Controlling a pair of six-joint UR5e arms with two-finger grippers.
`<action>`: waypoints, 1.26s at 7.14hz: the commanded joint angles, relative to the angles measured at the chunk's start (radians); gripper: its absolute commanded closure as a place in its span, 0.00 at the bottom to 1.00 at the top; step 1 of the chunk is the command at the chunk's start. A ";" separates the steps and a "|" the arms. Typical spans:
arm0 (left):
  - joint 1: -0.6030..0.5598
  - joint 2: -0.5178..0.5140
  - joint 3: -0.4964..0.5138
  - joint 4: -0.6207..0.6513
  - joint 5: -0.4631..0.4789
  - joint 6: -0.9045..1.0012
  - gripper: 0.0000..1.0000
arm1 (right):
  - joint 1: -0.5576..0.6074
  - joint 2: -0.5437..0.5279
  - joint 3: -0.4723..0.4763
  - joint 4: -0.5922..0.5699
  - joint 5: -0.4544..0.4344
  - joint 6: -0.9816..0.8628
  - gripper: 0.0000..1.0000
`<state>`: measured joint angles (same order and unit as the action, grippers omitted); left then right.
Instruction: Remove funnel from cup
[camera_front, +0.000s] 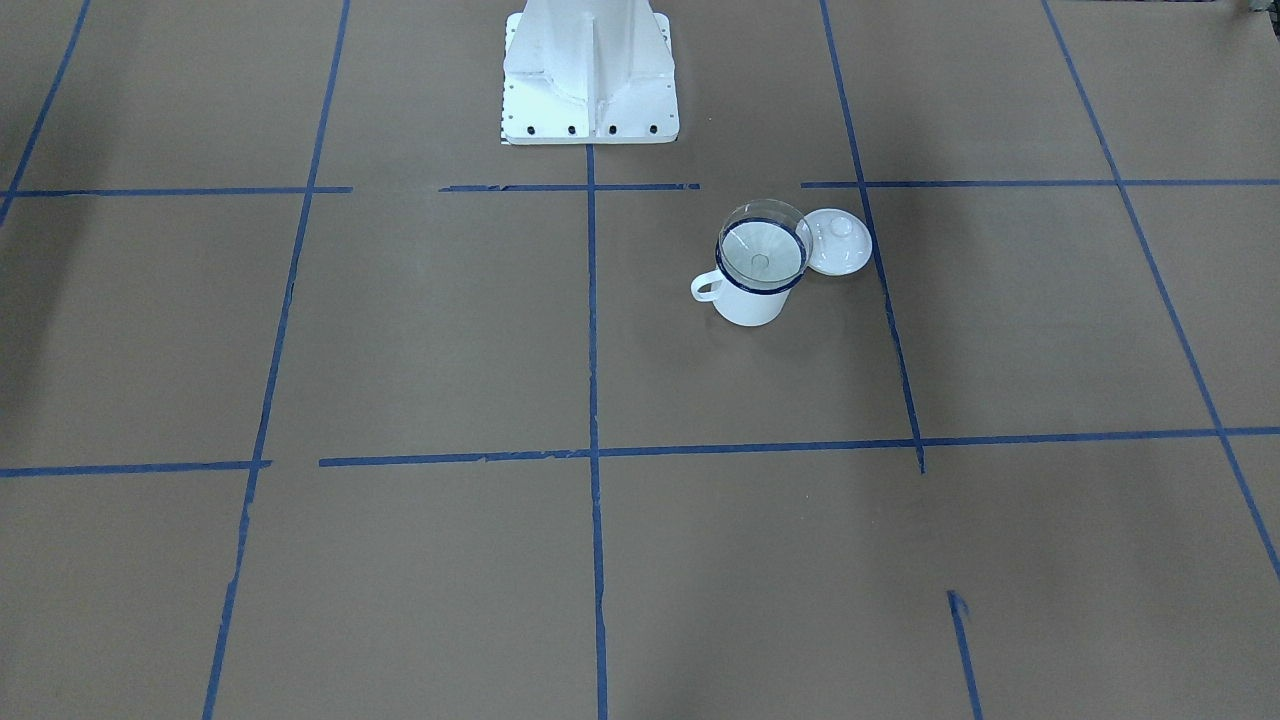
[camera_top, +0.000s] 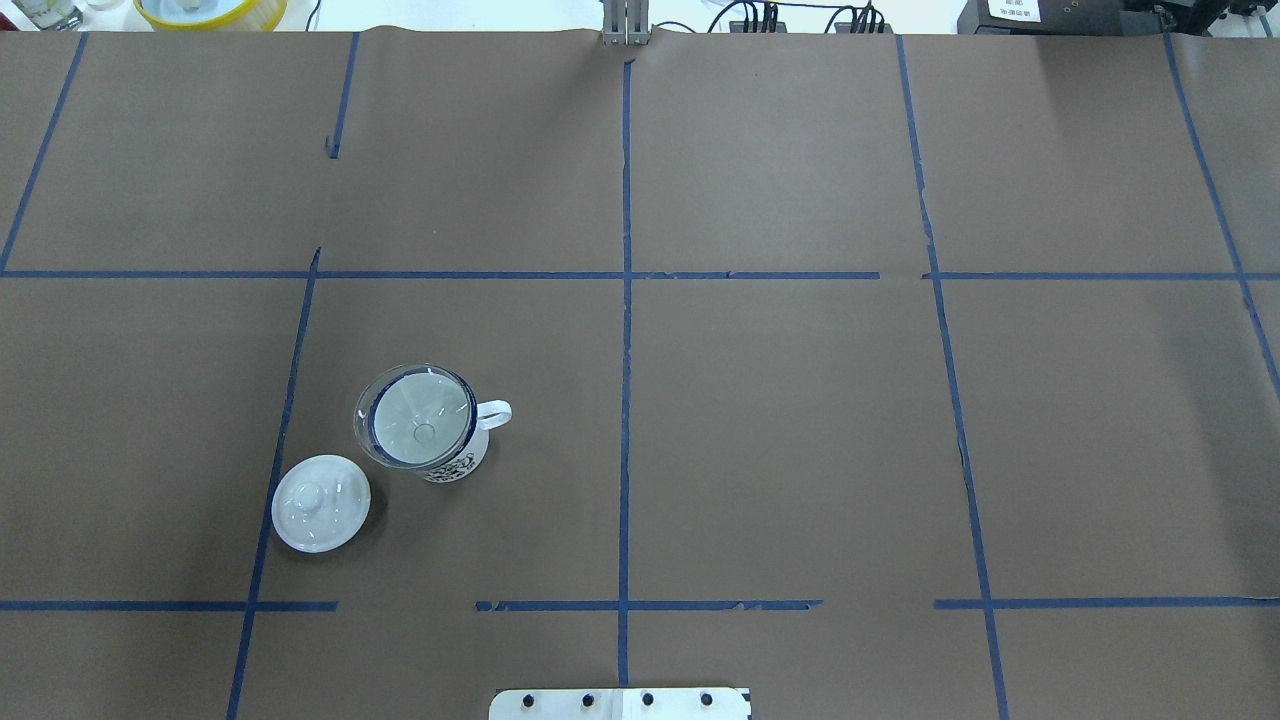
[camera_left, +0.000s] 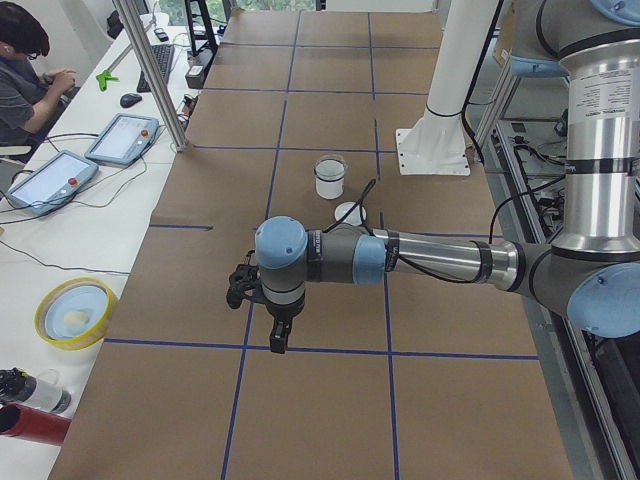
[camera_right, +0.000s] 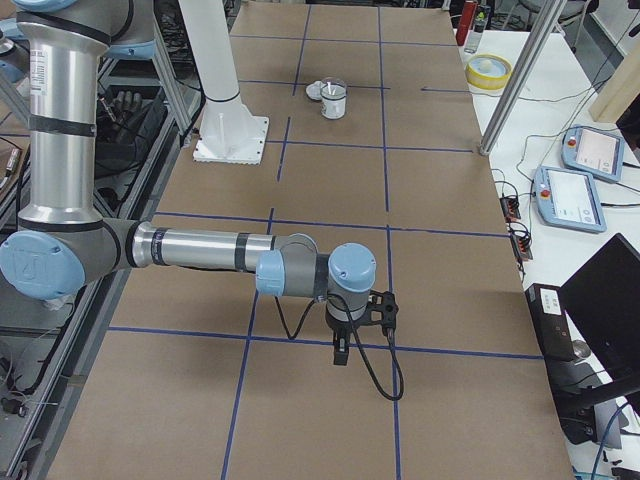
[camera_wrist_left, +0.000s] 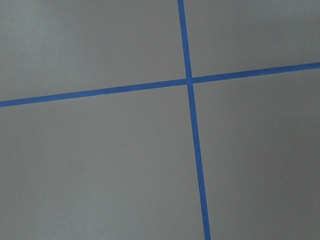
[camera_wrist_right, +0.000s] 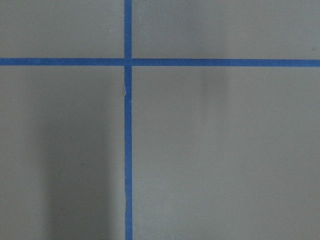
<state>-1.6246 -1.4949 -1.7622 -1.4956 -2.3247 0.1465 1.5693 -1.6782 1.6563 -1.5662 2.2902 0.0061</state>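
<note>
The clear funnel (camera_front: 763, 250) sits in the mouth of the white cup (camera_front: 752, 303) with a dark blue rim, spout down. Overhead, the funnel (camera_top: 415, 415) covers the cup (camera_top: 462, 462), whose handle points toward the table's middle. The cup also shows small in the exterior left view (camera_left: 329, 180) and the exterior right view (camera_right: 333, 100). My left gripper (camera_left: 278, 335) hangs over the table far from the cup; I cannot tell if it is open or shut. My right gripper (camera_right: 341, 352) is far away too, state unclear. Both wrist views show only brown table and blue tape.
A white round lid with a knob (camera_front: 838, 241) lies right beside the cup, seen overhead (camera_top: 321, 503) on the robot's side of it. The white robot base (camera_front: 590, 75) stands at the table's edge. A yellow bowl (camera_left: 76, 312) and tablets (camera_left: 122, 137) sit on the side bench.
</note>
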 joint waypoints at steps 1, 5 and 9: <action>0.000 -0.001 -0.003 0.000 0.001 0.001 0.00 | 0.000 0.000 0.000 0.000 0.000 0.000 0.00; 0.008 -0.074 -0.103 -0.006 -0.004 -0.007 0.00 | 0.000 0.000 -0.001 0.000 0.000 0.000 0.00; 0.021 -0.252 -0.080 -0.206 -0.025 -0.455 0.00 | 0.000 0.000 0.000 0.000 0.000 0.000 0.00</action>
<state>-1.6146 -1.7326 -1.8213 -1.6269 -2.3363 -0.1338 1.5692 -1.6782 1.6567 -1.5662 2.2902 0.0061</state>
